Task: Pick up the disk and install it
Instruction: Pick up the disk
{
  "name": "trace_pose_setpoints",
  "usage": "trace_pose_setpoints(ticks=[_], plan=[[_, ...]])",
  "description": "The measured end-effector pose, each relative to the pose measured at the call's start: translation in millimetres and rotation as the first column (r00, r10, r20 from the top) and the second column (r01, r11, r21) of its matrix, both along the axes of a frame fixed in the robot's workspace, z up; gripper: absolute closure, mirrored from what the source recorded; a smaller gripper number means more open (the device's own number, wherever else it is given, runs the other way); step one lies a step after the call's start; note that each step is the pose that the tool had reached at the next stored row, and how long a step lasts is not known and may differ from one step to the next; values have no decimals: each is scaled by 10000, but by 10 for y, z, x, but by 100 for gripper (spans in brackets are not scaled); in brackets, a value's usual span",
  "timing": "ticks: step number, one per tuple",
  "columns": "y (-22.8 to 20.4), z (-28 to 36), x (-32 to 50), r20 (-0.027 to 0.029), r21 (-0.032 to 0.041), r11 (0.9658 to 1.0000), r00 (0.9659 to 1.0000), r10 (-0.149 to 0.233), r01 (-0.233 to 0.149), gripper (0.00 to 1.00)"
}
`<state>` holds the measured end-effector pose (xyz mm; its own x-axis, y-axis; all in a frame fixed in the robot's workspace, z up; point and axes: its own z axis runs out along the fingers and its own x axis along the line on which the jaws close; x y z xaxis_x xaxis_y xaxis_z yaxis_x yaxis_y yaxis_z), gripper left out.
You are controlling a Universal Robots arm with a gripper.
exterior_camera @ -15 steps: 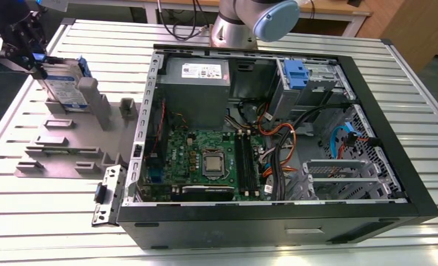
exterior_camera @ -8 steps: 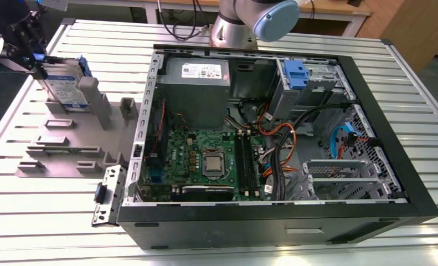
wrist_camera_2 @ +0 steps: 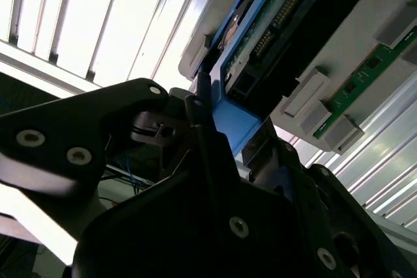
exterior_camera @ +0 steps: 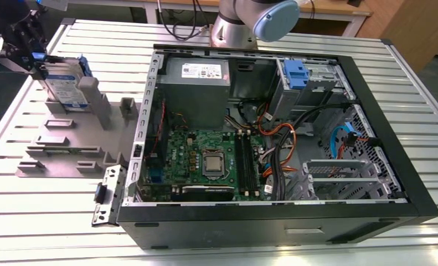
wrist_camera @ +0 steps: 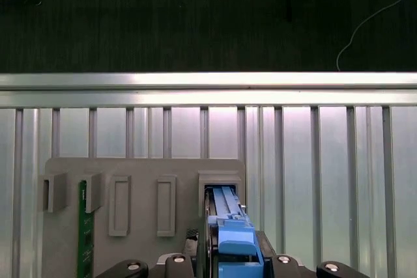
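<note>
The disk point(exterior_camera: 61, 87), silver with a white-and-blue label in a blue carrier, stands on edge in a slot of the grey fixture plate point(exterior_camera: 60, 145) at the exterior view's left. My gripper point(exterior_camera: 40, 57) is at the disk's upper end, its black fingers point(wrist_camera_2: 201, 99) opening around the carrier's blue end tab point(wrist_camera_2: 236, 125). The second wrist view shows the disk's point(wrist_camera_2: 277, 21) circuit-board side running away from the gripper point(wrist_camera_2: 221, 118). In the first wrist view the blue carrier point(wrist_camera: 229, 216) sits in the fixture's slot between the fingers of the gripper point(wrist_camera: 225, 258).
The open computer case point(exterior_camera: 396, 166) fills the middle and right of the slatted metal table point(exterior_camera: 26, 221), with a blue bracket point(exterior_camera: 296, 75) in its upper drive bay. A green memory stick point(wrist_camera: 83, 239) stands in another fixture slot. The arm's base point(exterior_camera: 237, 25) stands behind the case.
</note>
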<state>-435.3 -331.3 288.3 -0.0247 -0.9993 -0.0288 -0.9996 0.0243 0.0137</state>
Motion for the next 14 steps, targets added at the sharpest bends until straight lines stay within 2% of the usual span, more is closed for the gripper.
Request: trace_pose_setpoints(ticks=[4, 5, 14], plan=[[0, 0, 0, 1, -1, 10000, 10000, 0, 0, 57], [0, 0, 0, 1, -1, 10000, 10000, -1, 1, 64], [0, 0, -1, 1, 0, 10000, 10000, 0, 0, 64]])
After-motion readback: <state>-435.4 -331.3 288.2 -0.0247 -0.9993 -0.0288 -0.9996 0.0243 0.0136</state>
